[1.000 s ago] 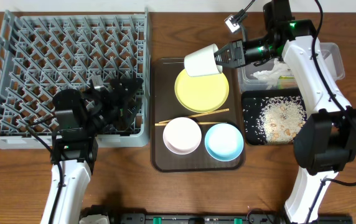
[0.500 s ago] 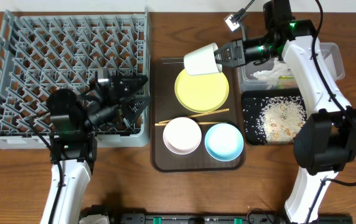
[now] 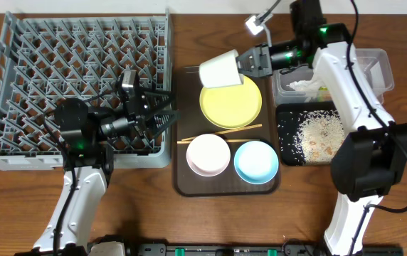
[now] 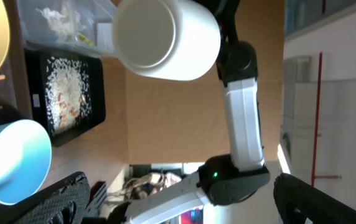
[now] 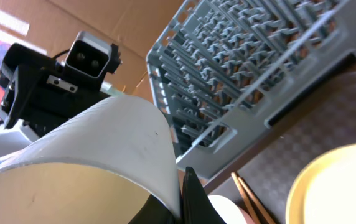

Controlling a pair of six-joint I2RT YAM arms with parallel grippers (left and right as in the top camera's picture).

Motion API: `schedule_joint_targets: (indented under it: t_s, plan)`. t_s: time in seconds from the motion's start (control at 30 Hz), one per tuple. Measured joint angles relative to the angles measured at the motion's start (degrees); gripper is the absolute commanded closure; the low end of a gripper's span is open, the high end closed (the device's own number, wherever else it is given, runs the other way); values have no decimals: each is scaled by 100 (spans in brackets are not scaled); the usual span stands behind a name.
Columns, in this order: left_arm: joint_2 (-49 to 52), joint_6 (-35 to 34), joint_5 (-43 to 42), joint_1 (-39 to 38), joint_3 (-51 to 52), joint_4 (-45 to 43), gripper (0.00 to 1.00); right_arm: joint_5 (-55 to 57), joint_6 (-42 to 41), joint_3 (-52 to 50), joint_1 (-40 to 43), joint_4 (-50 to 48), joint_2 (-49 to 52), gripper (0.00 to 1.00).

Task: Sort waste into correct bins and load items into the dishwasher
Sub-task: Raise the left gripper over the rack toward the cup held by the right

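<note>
The overhead view is evenly lit and sharp, with soft shadows. The white cup [image 5: 91,155] looks slightly blurred close to the right wrist camera.

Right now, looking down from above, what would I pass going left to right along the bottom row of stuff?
First the grey dish rack → white bowl → light-blue bowl → black tray of rice.

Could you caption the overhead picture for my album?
Right gripper holds a white cup over the tray; open left gripper hovers by the grey dish rack.
</note>
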State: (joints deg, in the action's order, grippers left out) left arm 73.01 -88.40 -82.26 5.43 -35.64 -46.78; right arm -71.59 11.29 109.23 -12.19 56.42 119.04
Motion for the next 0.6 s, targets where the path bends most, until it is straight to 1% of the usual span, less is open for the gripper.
schedule_joint_targets:
  t_s: [0.13, 0.6]
  plan:
    - [7, -11, -116, 0, 0, -17, 5, -11, 0, 0, -203, -44, 0, 99]
    - [7, -11, -98, 0, 0, -17, 6, -348, 2, 0, -916, -409, 0, 99]
